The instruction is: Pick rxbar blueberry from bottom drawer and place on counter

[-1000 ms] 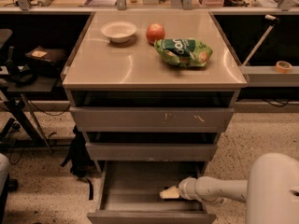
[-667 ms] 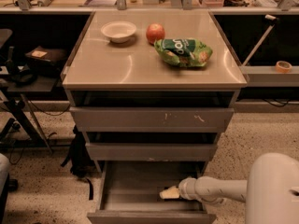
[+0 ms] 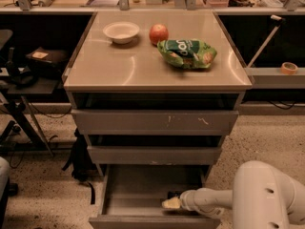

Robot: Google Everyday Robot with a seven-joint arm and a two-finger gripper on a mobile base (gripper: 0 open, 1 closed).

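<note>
The biggest thing here is the grey metal cabinet, its counter (image 3: 143,66) a smooth, glossy grey-beige square with a thin metal edge. Next is the robot's arm (image 3: 267,194), a fat, rounded, matte-white shell that comes in low from the right. It reaches into the bottom drawer (image 3: 143,222), a shallow, plain-fronted tray of dull grey sheet metal that is pulled open, while the two narrower drawers above sit closed. On the counter lie a crinkled green chip bag (image 3: 187,53), a pale round bowl (image 3: 121,32) and a red apple (image 3: 158,33), well apart from the front edge. The gripper (image 3: 170,203), pale and yellowish at its tip, sits low inside the drawer near the front right. I cannot tell whether it is clenched, released or holding anything. Just behind its tip is a small, dark, flat shape that I take to be the rxbar blueberry (image 3: 173,194), in the drawer and close to the gripper. To my eye this is the grasping step. Next the gripper needs a firm hold on the thin, slippery wrapper, then a straight lift clear of the drawer front before swinging up to the bare front part of the counter.
</note>
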